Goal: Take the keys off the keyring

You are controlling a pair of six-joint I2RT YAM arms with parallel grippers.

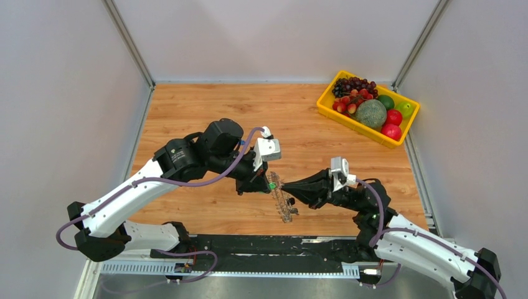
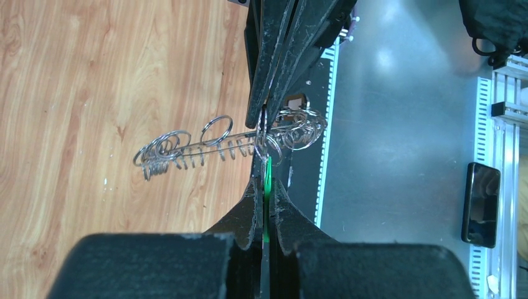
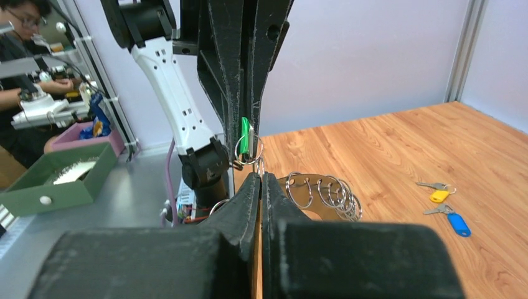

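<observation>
Table (image 1: 205, 118): wood, with both arms reaching over its middle.
Fruit tray (image 1: 355, 128): yellow, in the far right corner, well apart from the grippers.
Left gripper (image 2: 264, 182): clamped on the green key's head, above the table.
Right gripper (image 3: 260, 178): closed, its tips pinching the keyring's wire just beside the left gripper's tips.
Keyring (image 1: 284, 202): in the air between the two grippers, hanging on edge, strung with small silver rings.
Green key (image 2: 268, 171): between the left gripper's fingers, touching the keyring.
Yellow key (image 3: 439, 194), blue key (image 3: 457, 224): flat on the table, near each other, off the keyring.
</observation>
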